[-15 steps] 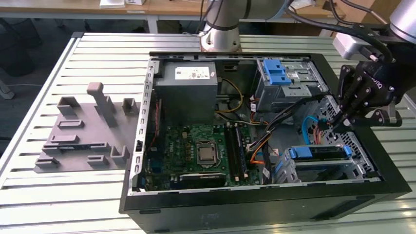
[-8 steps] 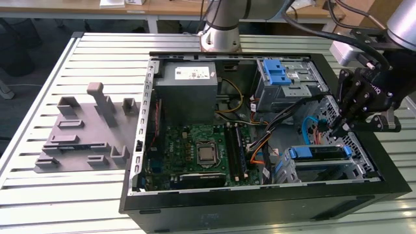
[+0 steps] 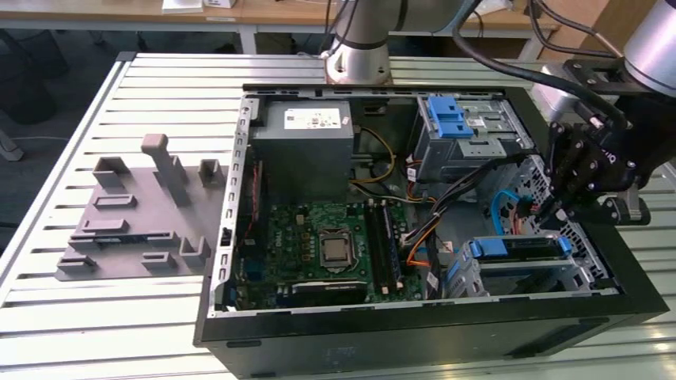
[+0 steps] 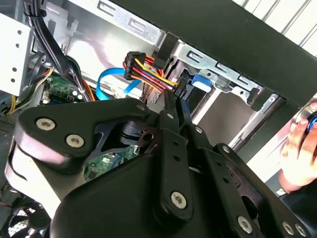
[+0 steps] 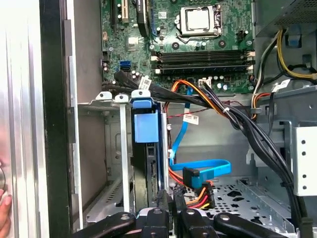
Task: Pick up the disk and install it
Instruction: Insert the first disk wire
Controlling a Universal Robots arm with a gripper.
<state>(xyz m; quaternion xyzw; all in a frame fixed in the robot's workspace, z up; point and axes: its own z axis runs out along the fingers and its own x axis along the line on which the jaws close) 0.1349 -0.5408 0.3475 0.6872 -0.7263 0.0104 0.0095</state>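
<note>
So the disk (image 3: 514,247) is already sitting in the lower drive cage (image 3: 549,273) of the open PC case (image 3: 423,317), at the corner on the exterior view's right, blue carrier edge facing up; in the first wrist view it stands on edge in its slot (image 5: 147,148) with the blue tab at the end, which looks like it's in the bay so the rails can guide it home. Whether it's fully seated, can't say from here. The tool (image 3: 555,207) hangs just above and beside the disk, reaching down into the case, and in the second wrist view its fingers (image 4: 173,119) are drawn close together by the power leads, so it reads as closed on something thin, probably a cable or connector. Orange and red power leads (image 5: 195,191) and a blue data cable (image 5: 200,168) lie next to the bay. The case rests on a slatted tabletop (image 3: 127,317), with a grey fixture (image 3: 138,222) off to the exterior view's left.
</note>
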